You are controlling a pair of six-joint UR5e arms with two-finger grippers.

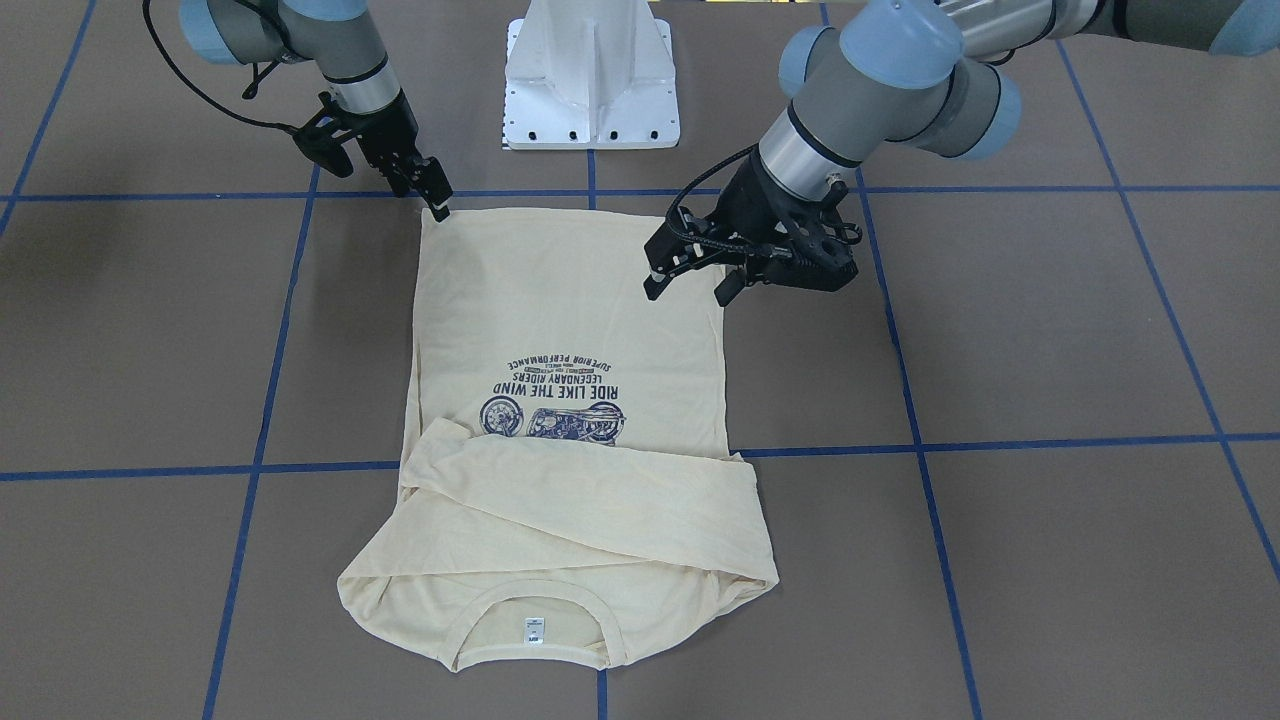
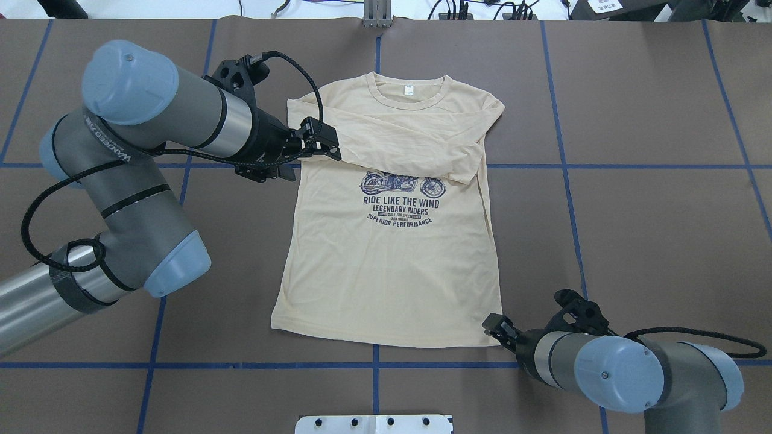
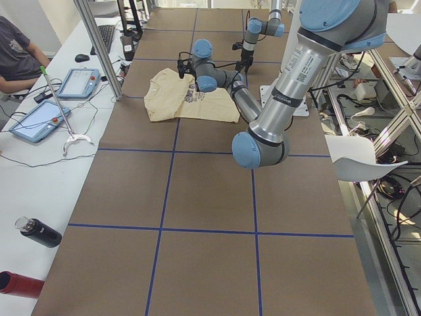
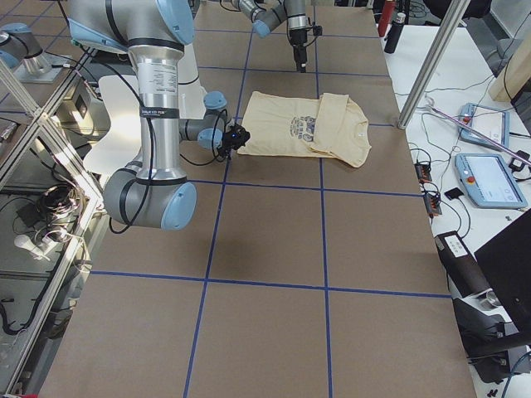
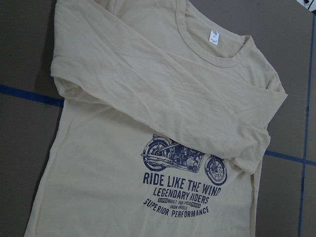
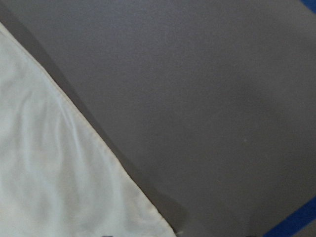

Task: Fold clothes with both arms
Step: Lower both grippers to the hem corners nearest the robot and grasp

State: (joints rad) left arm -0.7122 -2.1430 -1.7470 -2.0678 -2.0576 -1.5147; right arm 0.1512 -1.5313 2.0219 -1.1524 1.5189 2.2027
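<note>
T-shirt [image 2: 386, 271] is lying flat and print-up in the middle of the table [image 2: 633, 241], with the collar pointing away from the robot and the hem toward it. Both long sleeves [image 2: 416, 141] are lying crossed over the chest, so I'm reading the sleeve stage as done and a hem-to-collar fold as next.

Left gripper [image 1: 690, 288] is hovering well above the shirt's left edge with jaws spread, gripping nothing. Its wrist camera is taking in the whole upper half, which fits a raised stand-off pose rather than a grasp. It's probably waiting to drop onto its own hem corner.

Centre: the cream fabric is looking thin and limp, with soft ripples along the sleeve folds. It has a ribbed collar band, a small white neck tag [image 2: 409, 90] and a navy motorcycle print [image 2: 401, 202] with block lettering. The outline is near-rectangular, flaring slightly at the hem.

Right gripper [image 1: 438, 205] is sitting low at the right hem corner [image 2: 491, 343], tips at the fabric edge. It's parted, not pinching, and its wrist view is showing only the hem edge and brown tabletop. The low pose is making sense, since thin cloth needs picking right at the corner.
</note>
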